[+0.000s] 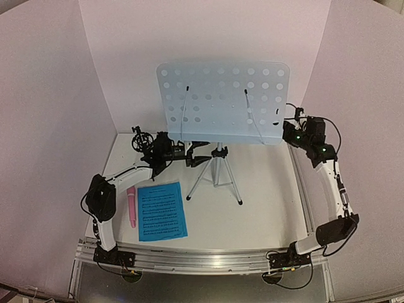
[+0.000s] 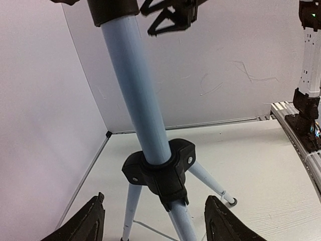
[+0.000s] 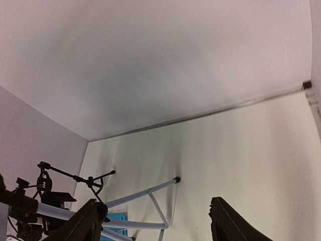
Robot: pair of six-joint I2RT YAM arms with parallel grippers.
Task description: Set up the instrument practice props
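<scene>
White table [image 1: 271,189] bears stand [image 1: 222,101]; left pincer [image 2: 155,201] seemingly open.

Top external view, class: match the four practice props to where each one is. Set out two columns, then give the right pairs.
Column one:
1 music-stand desk
2 sheet-music page
3 pink microphone
4 black mic mount

Column two:
A lying just left of the blue page
B raised on silver tripod legs
C standing at the back left
D lying flat, printed side up

Pairs: 1-B, 2-D, 3-A, 4-C
</scene>
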